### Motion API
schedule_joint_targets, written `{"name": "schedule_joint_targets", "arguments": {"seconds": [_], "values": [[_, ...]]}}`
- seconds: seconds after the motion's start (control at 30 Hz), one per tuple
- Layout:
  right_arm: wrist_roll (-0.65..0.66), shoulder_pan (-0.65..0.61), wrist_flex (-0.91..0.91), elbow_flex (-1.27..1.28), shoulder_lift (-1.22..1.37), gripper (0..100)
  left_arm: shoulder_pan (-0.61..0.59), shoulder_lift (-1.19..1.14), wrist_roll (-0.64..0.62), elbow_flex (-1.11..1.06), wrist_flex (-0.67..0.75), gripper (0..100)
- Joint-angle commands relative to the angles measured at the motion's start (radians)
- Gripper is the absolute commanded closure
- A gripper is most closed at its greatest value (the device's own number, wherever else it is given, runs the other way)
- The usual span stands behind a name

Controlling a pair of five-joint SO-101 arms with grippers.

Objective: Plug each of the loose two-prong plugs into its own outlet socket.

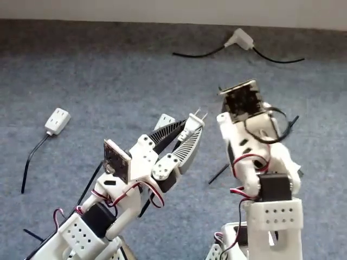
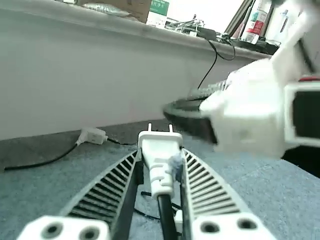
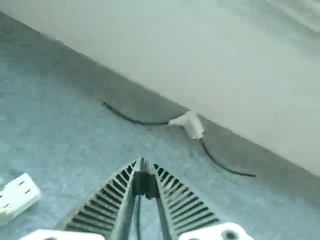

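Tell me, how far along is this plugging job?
One plug already looks plugged in. The left gripper holds one white two-prong plug above the grey carpet. A white outlet socket block lies empty, and the joined plug and socket lie by the wall.

No text, label or number is legible anywhere.

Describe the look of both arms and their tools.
The left arm and right arm have white plastic shells, black servo blocks and looping red, white and black wires. Each carries a dark square camera board near the wrist. The left tool and right tool end in tapered, ribbed fingers.
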State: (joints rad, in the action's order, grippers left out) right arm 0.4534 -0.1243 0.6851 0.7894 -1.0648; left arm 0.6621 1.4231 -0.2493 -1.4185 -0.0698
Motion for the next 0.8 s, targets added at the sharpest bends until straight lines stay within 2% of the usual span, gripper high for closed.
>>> {"name": "schedule_joint_targets", "arguments": {"seconds": [0.0,0.23,0.33,0.47,0.63,0.77], "values": [[-0.029,0.119,-0.021,-0.202,-0.008,99.2,-0.001,0.007,-0.005,0.001,0.018,99],[-0.029,0.337,0.168,-0.315,0.024,99.2,-0.176,-0.001,-0.006,0.021,-0.018,99],[-0.029,0.414,0.231,-0.311,0.024,99.2,-0.24,-0.002,-0.003,0.116,-0.19,99],[-0.061,0.47,0.311,-0.259,0.022,99.2,-0.268,-0.059,0.0,0.285,-0.414,99],[-0.15,0.522,0.315,-0.124,0.022,99.2,-0.263,-0.341,0.115,0.499,-0.568,99],[-0.189,0.544,0.314,0.005,0.022,99.2,-0.274,-0.634,0.103,0.725,-0.707,99]]}}
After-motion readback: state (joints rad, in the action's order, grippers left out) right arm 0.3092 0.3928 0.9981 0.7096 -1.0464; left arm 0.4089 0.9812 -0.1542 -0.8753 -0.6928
